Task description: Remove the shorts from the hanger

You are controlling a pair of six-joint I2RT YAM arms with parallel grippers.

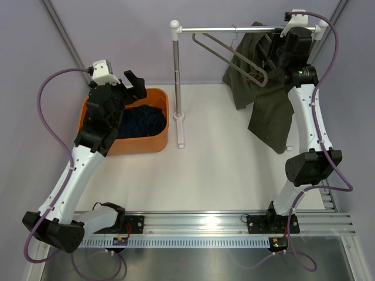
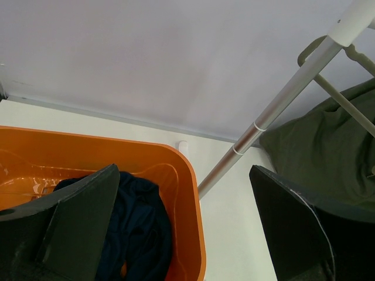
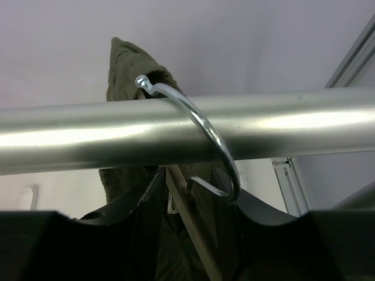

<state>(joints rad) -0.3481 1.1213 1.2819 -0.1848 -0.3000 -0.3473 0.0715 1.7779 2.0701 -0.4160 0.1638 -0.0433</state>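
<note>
Left fingers (image 2: 76,222) gape, right fingers (image 3: 135,234) unclear; one navy shorts (image 1: 143,120), one olive shorts (image 1: 269,117).

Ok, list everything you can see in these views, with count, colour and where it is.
olive shorts: one, olive green, hanging at the rail's right end
navy shorts: one, dark navy, in the bin
bin: one, orange, left on the table
clothes rail: one, silver with white fittings, at the back
empty hanger: one, grey-green, mid-rail
hanger hook: one, silver, over the rail by the olive shorts
table: one, white
left gripper: black, open, above the bin
right gripper: black, just below the hanger hook; grip unclear
</note>
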